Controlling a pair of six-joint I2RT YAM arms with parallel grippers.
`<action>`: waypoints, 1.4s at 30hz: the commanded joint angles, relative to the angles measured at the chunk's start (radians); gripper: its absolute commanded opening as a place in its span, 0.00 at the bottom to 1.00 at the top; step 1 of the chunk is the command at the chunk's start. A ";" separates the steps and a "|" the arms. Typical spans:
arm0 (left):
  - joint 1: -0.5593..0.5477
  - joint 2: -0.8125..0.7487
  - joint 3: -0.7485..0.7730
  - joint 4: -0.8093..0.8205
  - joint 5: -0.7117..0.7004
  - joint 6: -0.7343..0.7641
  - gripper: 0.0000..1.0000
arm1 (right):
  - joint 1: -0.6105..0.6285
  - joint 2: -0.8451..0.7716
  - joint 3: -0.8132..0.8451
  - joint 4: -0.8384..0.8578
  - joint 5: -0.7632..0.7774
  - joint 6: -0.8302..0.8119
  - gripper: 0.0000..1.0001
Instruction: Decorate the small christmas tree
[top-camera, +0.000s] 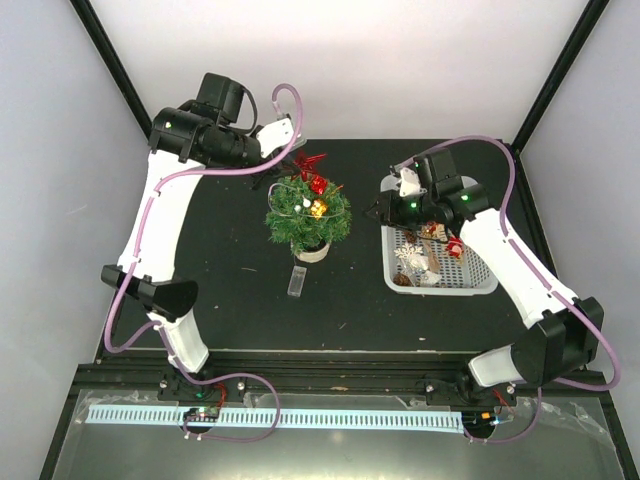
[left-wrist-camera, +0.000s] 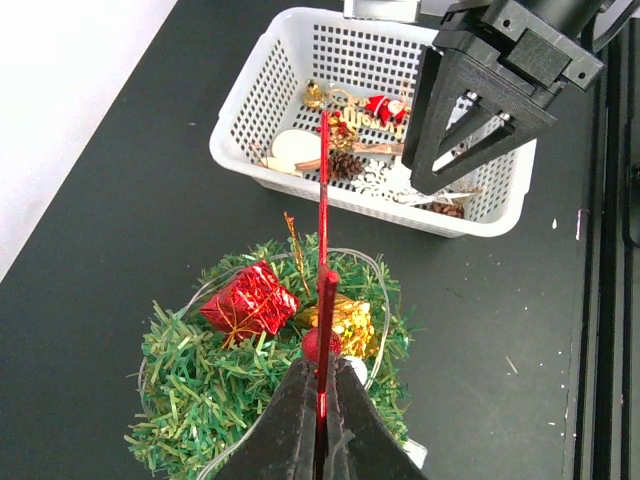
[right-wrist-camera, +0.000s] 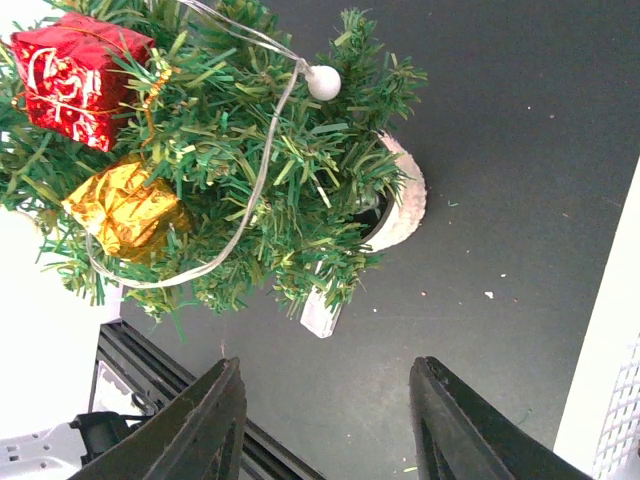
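- The left claw (left-wrist-camera: 321, 400) was pressed together on a red star ornament (left-wrist-camera: 324, 200), which it held edge-on just above the crown of the small christmas tree (top-camera: 307, 215)
- The tree stood upright on its beige base near the middle of the black bench (top-camera: 220, 290); it already carried a red gift box (left-wrist-camera: 248, 300), a gold gift box (left-wrist-camera: 345, 322) and a thin wire with a white bead (right-wrist-camera: 323, 82)
- The star looked thin and slick, so if it was released before it lodged among the needles, it would likely slide off onto the bench
- A hard downward push could tip the tree on its small base, or snag the wire and pull the boxes loose
- A small clear piece (top-camera: 296, 281) lay just in front of the base
- The right claw (top-camera: 380, 212) was spread with nothing between its jaws, over the left rim of the white basket (left-wrist-camera: 250, 110) of spare ornaments; a swing toward the tree could knock it into the left arm
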 joint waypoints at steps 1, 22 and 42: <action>-0.008 0.007 0.005 0.040 -0.012 -0.027 0.02 | 0.001 -0.026 -0.020 0.023 0.019 -0.003 0.47; -0.056 0.013 -0.043 0.042 -0.109 -0.012 0.01 | 0.002 -0.034 -0.065 0.022 0.045 -0.004 0.47; -0.080 -0.018 -0.081 0.067 -0.189 -0.002 0.01 | 0.002 -0.027 -0.084 0.047 0.025 0.007 0.47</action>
